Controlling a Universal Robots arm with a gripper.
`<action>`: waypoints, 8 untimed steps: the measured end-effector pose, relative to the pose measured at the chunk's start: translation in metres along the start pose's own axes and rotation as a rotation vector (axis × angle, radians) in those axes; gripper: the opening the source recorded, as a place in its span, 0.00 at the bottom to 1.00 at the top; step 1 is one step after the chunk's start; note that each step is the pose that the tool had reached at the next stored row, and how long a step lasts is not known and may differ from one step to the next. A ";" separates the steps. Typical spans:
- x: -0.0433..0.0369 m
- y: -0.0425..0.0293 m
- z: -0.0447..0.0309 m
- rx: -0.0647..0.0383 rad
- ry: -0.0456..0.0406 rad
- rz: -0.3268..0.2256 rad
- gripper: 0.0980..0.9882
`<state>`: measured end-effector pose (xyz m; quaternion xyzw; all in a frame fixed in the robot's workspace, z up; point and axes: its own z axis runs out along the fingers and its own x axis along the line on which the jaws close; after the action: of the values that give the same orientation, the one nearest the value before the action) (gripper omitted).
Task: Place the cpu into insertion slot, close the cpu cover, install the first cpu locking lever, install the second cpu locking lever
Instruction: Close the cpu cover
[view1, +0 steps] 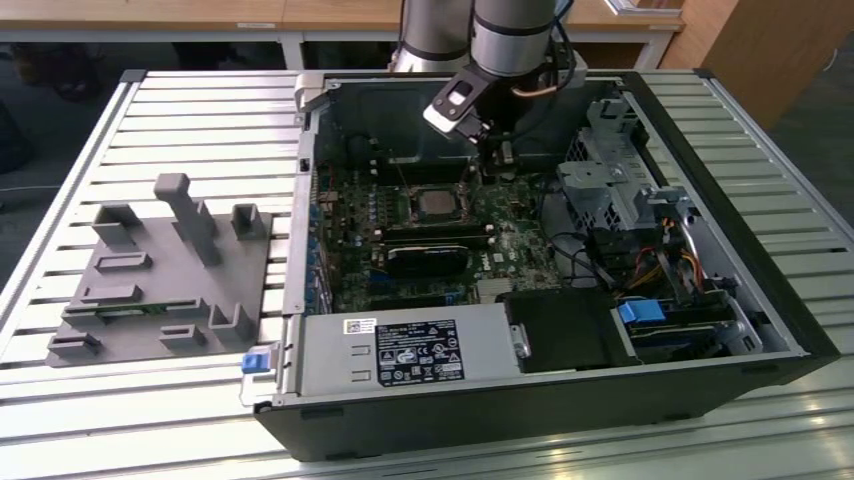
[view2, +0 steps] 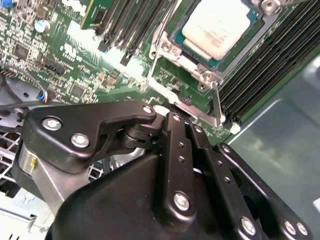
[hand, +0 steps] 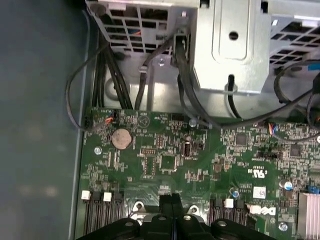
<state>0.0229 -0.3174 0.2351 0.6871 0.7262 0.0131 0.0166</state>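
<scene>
Black gripper (view2: 162, 114) linkage sits closest, jaws drawn together with nothing visible between them, low over the green board at the socket's corner, probably to work the latching hardware there. One cpu (view2: 220, 25) lies flat in the insertion slot (view2: 175, 36), with one silver cpu cover (view2: 192, 64) framing its edges. One open computer case (view1: 747, 300) rests on the slatted worktop (view1: 160, 120).

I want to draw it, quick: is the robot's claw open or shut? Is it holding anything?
Gripper: shut, nothing seen held, over the board.
</scene>
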 end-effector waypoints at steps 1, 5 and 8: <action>0.0001 -0.0014 0.0005 0.000 0.0000 0.000 0.01; 0.0004 -0.0072 0.0023 0.000 0.0001 0.000 0.01; 0.0006 -0.0112 0.0034 0.000 0.0000 0.000 0.01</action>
<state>0.0118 -0.3174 0.2312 0.6872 0.7262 0.0131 0.0166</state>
